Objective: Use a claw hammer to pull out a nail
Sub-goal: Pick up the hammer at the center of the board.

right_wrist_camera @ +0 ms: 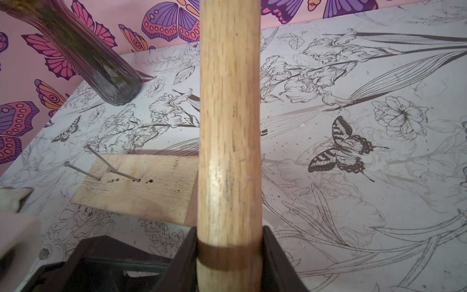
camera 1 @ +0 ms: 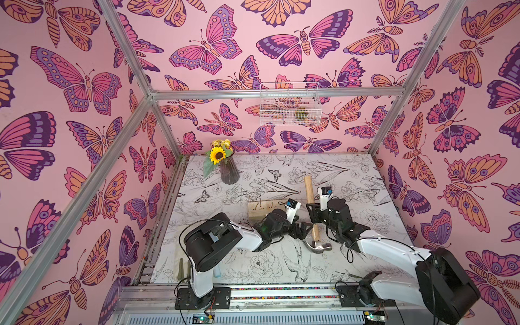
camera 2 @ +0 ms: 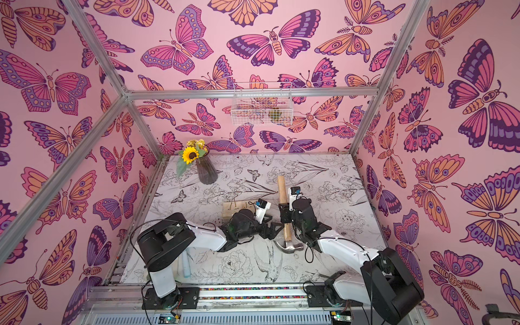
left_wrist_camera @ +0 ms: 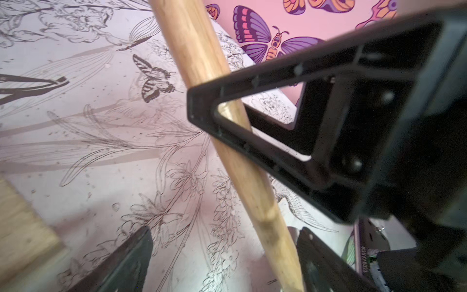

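Right gripper (right_wrist_camera: 228, 236) is clamping the claw hammer (camera 1: 311, 191) mid-handle. Its steel head is sitting low near the front of the table (camera 1: 351, 174), handle pointing toward the back wall. Left gripper (camera 1: 305, 228) is hovering, jaws spread either side of the handle nearer the head — not squeezing. Wooden block (right_wrist_camera: 141, 192) with nails (right_wrist_camera: 83, 172) is lying just beside.

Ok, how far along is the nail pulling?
Done: the right gripper is shut on the hammer handle. In hand: the left gripper is open around the handle, nearer the head, not gripping. Left: the head is well clear of the block, whose nails stand in the wood, so hooking one with the claw and levering it out is all to do.
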{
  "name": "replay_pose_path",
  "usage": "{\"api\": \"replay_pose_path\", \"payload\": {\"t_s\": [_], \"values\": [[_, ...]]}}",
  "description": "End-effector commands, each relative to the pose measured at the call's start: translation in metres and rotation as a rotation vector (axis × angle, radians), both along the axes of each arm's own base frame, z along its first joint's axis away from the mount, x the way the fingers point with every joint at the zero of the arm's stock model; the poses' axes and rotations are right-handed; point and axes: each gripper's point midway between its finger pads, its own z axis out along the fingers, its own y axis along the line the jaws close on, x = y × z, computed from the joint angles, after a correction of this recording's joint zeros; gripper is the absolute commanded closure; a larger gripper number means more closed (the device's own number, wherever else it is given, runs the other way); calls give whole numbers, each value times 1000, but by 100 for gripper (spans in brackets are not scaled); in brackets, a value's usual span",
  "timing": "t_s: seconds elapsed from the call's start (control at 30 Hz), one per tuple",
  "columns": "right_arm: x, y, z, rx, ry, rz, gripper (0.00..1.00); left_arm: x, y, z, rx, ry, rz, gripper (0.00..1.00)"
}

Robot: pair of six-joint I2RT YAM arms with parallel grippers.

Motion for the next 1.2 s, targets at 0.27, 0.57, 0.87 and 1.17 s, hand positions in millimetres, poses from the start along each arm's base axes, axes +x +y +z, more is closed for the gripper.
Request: {"api": "replay_pose_path", "payload": {"t_s": [0.27,0.57,0.87,1.17], "values": [[-6,14,42,207,-67,29,100,-5,-26,18,-131,-54,-97,52],[-16,15,53,267,-67,50,100,-6,-32,16,-152,-83,-115,55],[-22,5,50,232,-41,16,92,-14,-30,28,-196,-146,-158,95],[-8,-19,66,79,-17,-109,41,-25,-27,31,-189,-188,-197,100]]}}
